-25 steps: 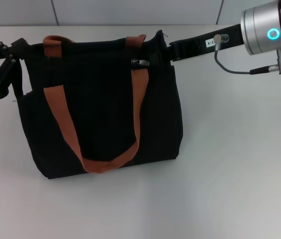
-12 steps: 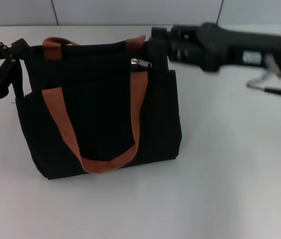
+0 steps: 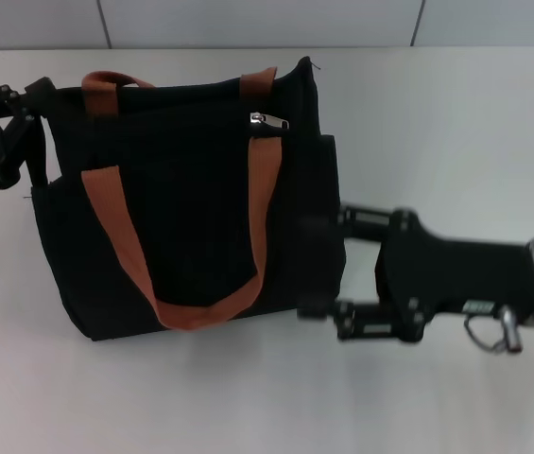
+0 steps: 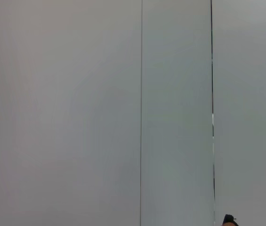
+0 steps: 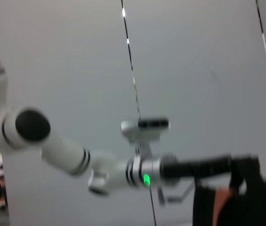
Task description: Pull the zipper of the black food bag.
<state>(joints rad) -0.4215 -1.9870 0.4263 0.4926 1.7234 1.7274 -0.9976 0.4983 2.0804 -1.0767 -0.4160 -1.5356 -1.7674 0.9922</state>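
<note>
On the white table [image 3: 437, 142] the black food bag [image 3: 191, 199] stands upright a little left of the middle of the head view, with its front face toward the camera; two rust-orange straps [image 3: 262, 203] run down this face and join in a loop near the bottom edge of the bag. The zipper [image 3: 268, 120] is near the top edge of the bag, on the right part, just above the right strap; it shows as a small silver tab lying almost flat against the black cloth, and no finger touches it.

The right gripper [image 3: 316, 268] is low at the right side of the bag, near its bottom right corner; its two black fingers [image 3: 328, 309] point to the left toward the bag and stand wide apart, one higher and one lower, and they hold nothing; the upper finger is at the side wall of the bag, but I cannot tell if it touches the cloth. The right arm reaches in from the right edge of the picture, close over the table.

The left gripper [image 3: 23, 118] is at the top left corner of the bag, just beside the left strap; black links of it lie against the bag's side, and I cannot tell if it grips the cloth.

The left wrist view shows only pale wall panels; the right wrist view shows the left arm [image 5: 76, 157] far off, with a green light, reaching to the bag [image 5: 245, 197].
</note>
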